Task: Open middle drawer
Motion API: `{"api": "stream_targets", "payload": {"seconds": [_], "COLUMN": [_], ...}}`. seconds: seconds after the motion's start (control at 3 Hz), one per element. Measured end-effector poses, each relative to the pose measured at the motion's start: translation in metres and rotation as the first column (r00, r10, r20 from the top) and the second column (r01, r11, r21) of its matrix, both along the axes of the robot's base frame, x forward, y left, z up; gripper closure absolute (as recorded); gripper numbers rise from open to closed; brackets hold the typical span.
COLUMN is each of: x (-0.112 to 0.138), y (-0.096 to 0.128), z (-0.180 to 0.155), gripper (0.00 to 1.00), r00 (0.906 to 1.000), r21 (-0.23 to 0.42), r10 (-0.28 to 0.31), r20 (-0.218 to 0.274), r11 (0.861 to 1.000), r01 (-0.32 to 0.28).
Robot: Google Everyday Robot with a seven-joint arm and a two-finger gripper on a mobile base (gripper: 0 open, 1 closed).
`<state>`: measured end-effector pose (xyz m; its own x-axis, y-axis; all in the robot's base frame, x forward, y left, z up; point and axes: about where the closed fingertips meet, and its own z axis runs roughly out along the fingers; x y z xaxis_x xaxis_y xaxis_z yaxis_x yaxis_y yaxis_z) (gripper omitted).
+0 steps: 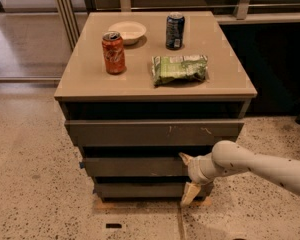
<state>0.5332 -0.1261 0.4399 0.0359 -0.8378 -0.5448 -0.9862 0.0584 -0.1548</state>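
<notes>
One long front facing the camera, the middle drawer (135, 166) lies left to right, lower centre; the hand (184, 179) gapes wide, empty, at its right end.

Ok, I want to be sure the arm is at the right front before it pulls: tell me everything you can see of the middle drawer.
The middle drawer is a long, flat, dark grey-brown front with no handle, plain and unmarked, like painted board. It sits level between the scratched top drawer and the bottom drawer, with a dark gap above it, and looks not yet pulled out. The gripper is at its right end, fingers spread, the upper one at its top edge; contact is unclear.
</notes>
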Motion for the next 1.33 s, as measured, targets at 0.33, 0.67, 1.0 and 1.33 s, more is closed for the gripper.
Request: {"api": "stream_targets", "payload": {"seconds": [0.33, 0.67, 1.0, 1.33], "x": [0.023, 0.022, 0.017, 0.010], "y": [0.022, 0.023, 0.026, 0.030], "z": [-0.020, -0.021, -0.022, -0.022], "gripper": [0.00, 0.00, 0.00, 0.00], "r00": [0.9988, 0.9985, 0.9968, 0.9941], "r21": [-0.019, -0.020, -0.020, -0.019], "r10": [0.040, 0.043, 0.057, 0.071], "r20": [-0.030, -0.035, -0.057, -0.082], "r11": [0.999, 0.999, 0.998, 0.997], "r01": [-0.040, -0.044, -0.058, -0.073]}}
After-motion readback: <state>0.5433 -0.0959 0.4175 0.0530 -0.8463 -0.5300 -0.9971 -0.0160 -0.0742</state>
